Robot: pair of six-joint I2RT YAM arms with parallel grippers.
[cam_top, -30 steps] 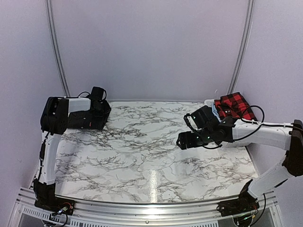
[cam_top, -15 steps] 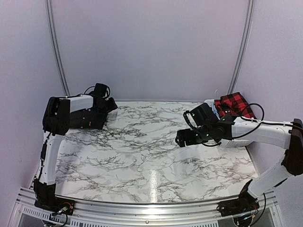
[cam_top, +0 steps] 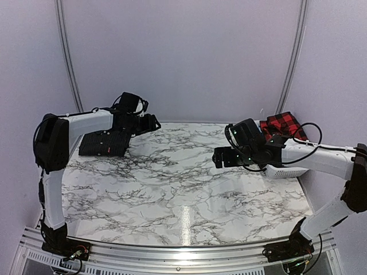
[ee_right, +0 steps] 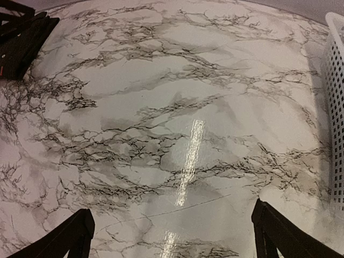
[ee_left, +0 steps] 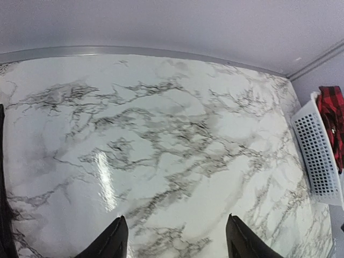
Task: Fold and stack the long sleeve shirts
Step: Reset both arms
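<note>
Top external, black shirt (cam_top: 104,143) folded, checked shirt (cam_top: 284,127) bunched

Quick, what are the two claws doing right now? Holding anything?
Left claw: open, holding nothing.
Right claw: wide open, holding nothing.

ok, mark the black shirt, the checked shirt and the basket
black shirt (cam_top: 103,146): top view, middle of the folded cloth.
checked shirt (cam_top: 281,127): top view, its red-and-black top side.
basket (ee_left: 314,156): left wrist view, white lattice wall.

Black shirt (cam_top: 105,143), red-and-black checked shirt (cam_top: 282,127), white basket (cam_top: 287,171), grey-veined table (cam_top: 172,183)
</note>
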